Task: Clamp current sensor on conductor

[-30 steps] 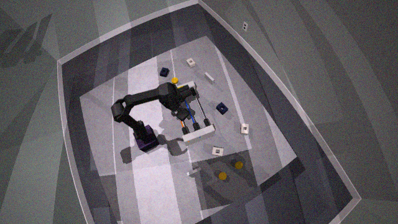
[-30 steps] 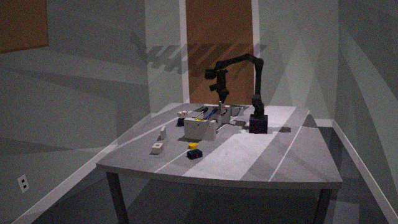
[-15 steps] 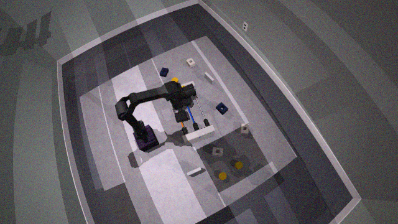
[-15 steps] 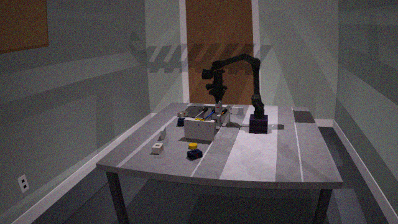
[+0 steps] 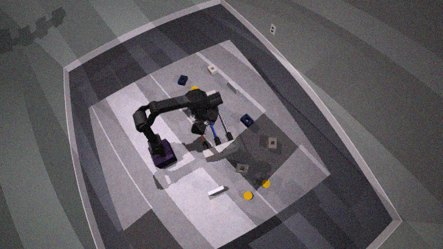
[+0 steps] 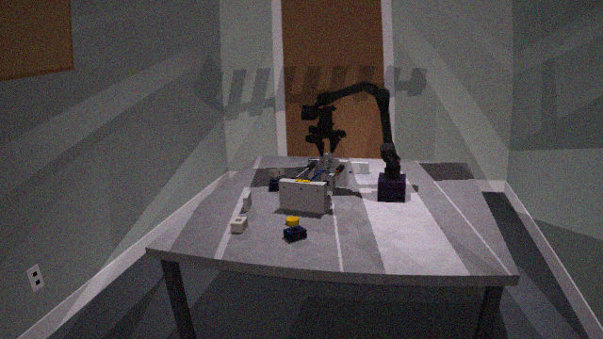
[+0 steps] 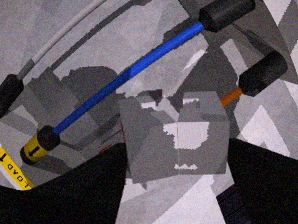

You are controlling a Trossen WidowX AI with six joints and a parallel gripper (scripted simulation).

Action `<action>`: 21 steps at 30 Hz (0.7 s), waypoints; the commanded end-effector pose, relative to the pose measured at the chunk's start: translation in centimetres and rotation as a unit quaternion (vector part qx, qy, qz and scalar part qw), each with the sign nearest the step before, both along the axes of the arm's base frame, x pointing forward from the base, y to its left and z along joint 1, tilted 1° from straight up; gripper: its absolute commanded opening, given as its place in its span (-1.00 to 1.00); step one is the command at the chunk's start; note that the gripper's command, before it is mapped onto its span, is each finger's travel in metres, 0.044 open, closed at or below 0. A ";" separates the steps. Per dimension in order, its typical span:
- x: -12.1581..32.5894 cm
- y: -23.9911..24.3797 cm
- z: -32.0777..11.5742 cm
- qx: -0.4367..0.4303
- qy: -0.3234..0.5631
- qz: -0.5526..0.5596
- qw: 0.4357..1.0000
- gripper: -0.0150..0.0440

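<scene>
From where I stand, the gripper (image 5: 199, 128) (image 6: 328, 153) (image 7: 177, 149) has its fingers closed on the grey split-core sensor (image 6: 328, 162) (image 7: 180, 137) — held above the table (image 6: 400, 277). From overhead the arm (image 5: 169, 104) (image 6: 387, 113) hides the sensor. Only the wrist view makes the yellow LOAD marker (image 7: 15, 170) readable, at the near end of the blue conductor (image 5: 213, 130) (image 6: 317, 175) (image 7: 130, 75). Whether the sensor touches that conductor, I can't tell.

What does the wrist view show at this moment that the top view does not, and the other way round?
Only wrist: the LOAD lettering and the arrow on the blue cable's yellow band.

Only top: two navy blocks.

Both: the blue cable and the orange cable.
</scene>
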State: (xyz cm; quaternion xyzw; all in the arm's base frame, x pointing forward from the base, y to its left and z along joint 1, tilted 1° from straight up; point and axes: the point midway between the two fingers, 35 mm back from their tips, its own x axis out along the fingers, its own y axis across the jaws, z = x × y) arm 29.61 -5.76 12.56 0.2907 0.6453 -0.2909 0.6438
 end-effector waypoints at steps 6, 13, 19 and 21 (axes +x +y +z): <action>1.4 -0.4 -0.1 0.001 -0.004 -0.166 0.986 -0.49; 2.4 -0.7 -0.3 0.001 -0.004 -0.287 0.958 -0.49; 3.2 -1.0 -0.6 0.001 -0.004 -0.387 0.922 -0.49; 3.5 -1.1 -0.6 0.001 -0.004 -0.420 0.908 -0.49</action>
